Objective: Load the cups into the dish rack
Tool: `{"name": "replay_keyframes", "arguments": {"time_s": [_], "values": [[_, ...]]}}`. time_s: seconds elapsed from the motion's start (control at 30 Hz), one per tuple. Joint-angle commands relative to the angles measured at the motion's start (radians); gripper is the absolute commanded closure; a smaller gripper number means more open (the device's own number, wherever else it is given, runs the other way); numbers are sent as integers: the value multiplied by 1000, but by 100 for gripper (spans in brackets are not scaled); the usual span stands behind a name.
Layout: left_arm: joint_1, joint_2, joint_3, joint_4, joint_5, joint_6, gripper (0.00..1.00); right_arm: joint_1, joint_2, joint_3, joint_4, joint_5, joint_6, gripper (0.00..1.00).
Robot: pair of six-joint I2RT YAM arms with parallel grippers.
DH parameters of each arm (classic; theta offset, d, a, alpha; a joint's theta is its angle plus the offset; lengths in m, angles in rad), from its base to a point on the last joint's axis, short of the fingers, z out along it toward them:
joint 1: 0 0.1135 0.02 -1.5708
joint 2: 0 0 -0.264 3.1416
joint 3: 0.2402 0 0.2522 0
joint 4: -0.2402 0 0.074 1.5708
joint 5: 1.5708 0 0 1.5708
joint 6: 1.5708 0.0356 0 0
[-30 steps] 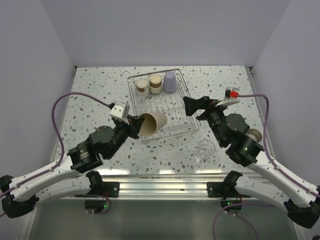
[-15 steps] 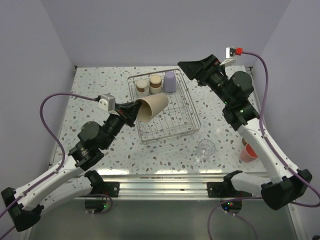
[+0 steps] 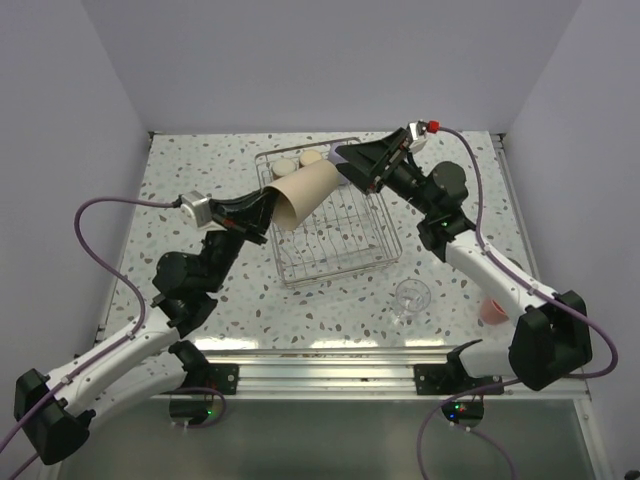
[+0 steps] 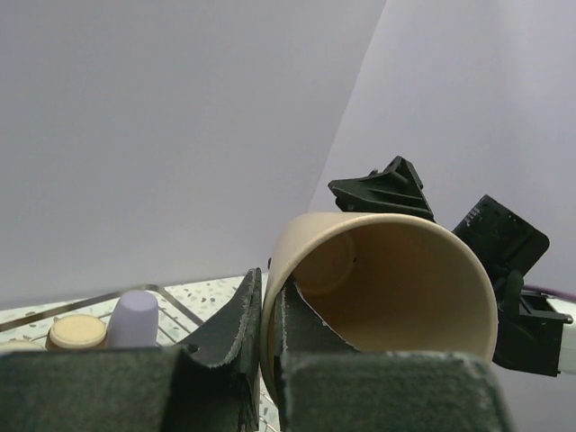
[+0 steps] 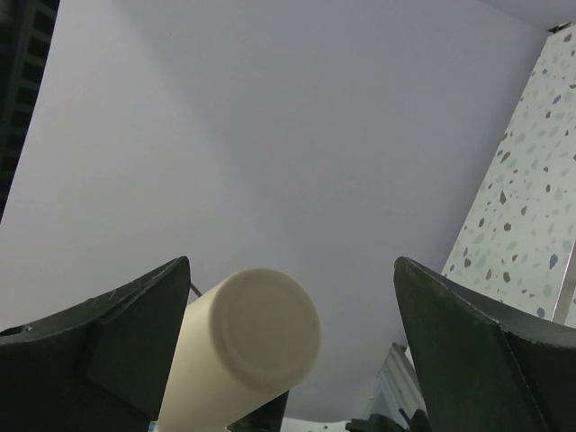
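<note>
The step in hand looks like a mid-air pass or re-grip of the beige tumbler point(image 3: 305, 192), which hangs on its side above the far left part of the dish rack point(image 3: 340, 263), touching neither the wire nor the counter point(image 3: 200, 160). The left fingers point(image 3: 262, 207) are all but closed, pinching the tumbler's wall at the rim, one finger inside the mouth and one outside, as the left wrist view shows plainly. The right fingers point(image 3: 348, 165) are spread as wide as they go and hold nothing. They face the tumbler's closed end, which in the right wrist view sits between them, nearer one finger; whether it touches is hard to say. In the far row of the rack stand cream cups with tan bases point(image 3: 311, 157) and, seen from the left wrist, a lavender cup point(image 4: 133, 317). A clear glass point(image 3: 411, 298) and a salmon-pink cup point(image 3: 492, 309) wait on the counter near the right arm, so the loading is only partly done. The next move probably calls for the right fingers to close squarely round the tumbler's base before the left pinch lets go, then for the tumbler to be turned mouth down and lowered into a free spot beside the cups already racked, without knocking them.
</note>
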State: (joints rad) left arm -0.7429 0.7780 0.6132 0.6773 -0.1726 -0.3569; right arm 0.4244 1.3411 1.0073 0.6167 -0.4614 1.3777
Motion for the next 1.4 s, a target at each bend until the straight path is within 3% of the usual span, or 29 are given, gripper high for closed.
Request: {"name": "replay_keyframes", "arguments": {"time_s": [0.0, 0.4, 0.63, 0.77, 0.97, 1.13, 1.3, 1.37], "values": [[10, 39, -18, 195, 22, -24, 100, -3, -54, -16, 118, -37, 54, 2], [30, 153, -43, 392, 54, -86, 100, 39, -108, -9, 86, -45, 58, 2], [30, 115, -23, 393, 70, -102, 100, 48, -152, 17, -127, 26, -78, 2], [30, 127, -30, 442, 70, -120, 100, 68, -134, -2, -74, 14, -45, 2], [30, 188, -79, 603, 68, -168, 100, 93, -79, -75, 239, 20, 141, 2], [30, 236, -67, 660, 85, -194, 100, 106, -22, -62, 394, 24, 256, 2], [30, 260, -81, 688, 87, -211, 100, 111, -25, -22, 380, 18, 242, 18], [30, 264, -84, 689, 84, -214, 100, 111, -33, -18, 364, 23, 233, 32]]}}
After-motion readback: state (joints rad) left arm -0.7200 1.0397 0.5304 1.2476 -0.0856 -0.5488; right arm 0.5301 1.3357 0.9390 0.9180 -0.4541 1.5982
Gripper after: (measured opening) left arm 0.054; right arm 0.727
